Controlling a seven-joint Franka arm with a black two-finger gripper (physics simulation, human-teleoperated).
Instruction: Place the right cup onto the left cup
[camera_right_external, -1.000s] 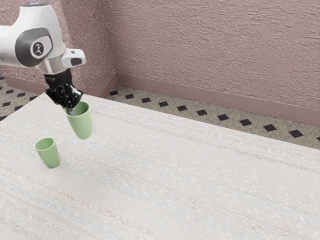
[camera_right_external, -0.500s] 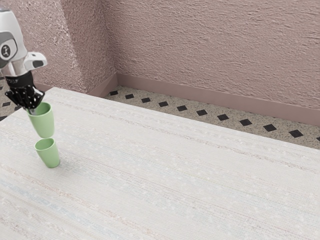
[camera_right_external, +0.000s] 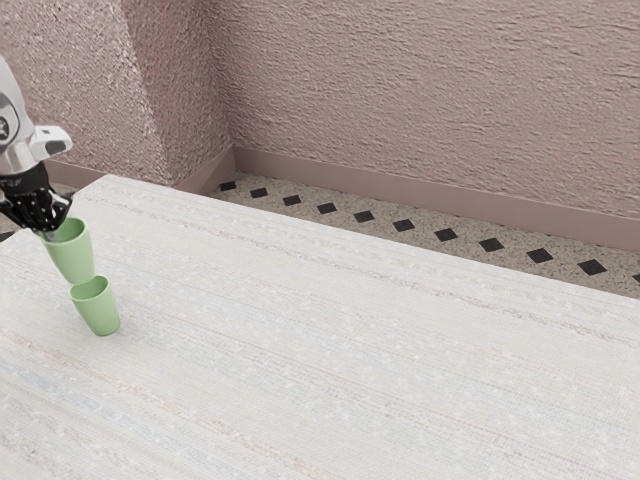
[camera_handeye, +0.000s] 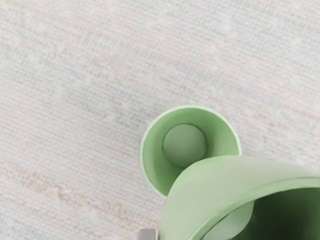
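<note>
At the exterior view's left, the black hand (camera_right_external: 48, 232) grips the raised green cup (camera_right_external: 72, 252) by its rim, mouth up. Its base overlaps the rim of the standing green cup (camera_right_external: 98, 310) in that view; whether they touch, I cannot tell. The standing green cup is upright on the pale desk (camera_right_external: 320, 340).
</note>
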